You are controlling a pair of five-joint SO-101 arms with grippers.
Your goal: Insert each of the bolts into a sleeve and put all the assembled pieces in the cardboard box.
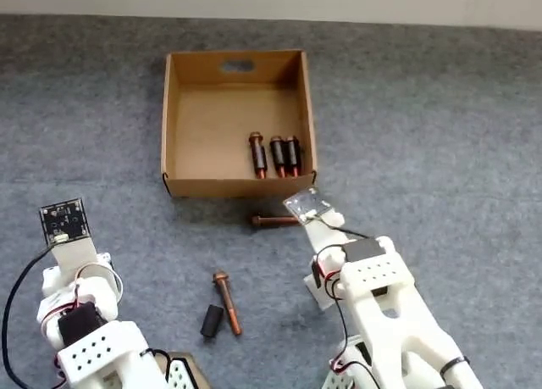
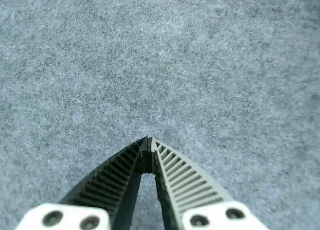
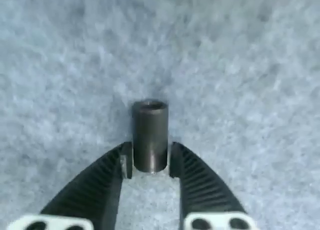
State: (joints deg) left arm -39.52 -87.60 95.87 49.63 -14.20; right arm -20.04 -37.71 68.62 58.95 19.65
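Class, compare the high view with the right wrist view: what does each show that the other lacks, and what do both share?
High view: the cardboard box holding three assembled pieces, a bolt outside its front wall, another bolt beside a loose sleeve. Right wrist view: the right gripper partly open around a dark sleeve, open end outward. Both: the grey carpet.

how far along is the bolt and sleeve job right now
Done: three assembled pieces lie in the cardboard box. Under way: the right tool is partly open around a sleeve, and a loose bolt lies just outside the box's front wall. Left to do: join and box that pair, then the second bolt and the loose sleeve beside it. The left tool is shut and empty.
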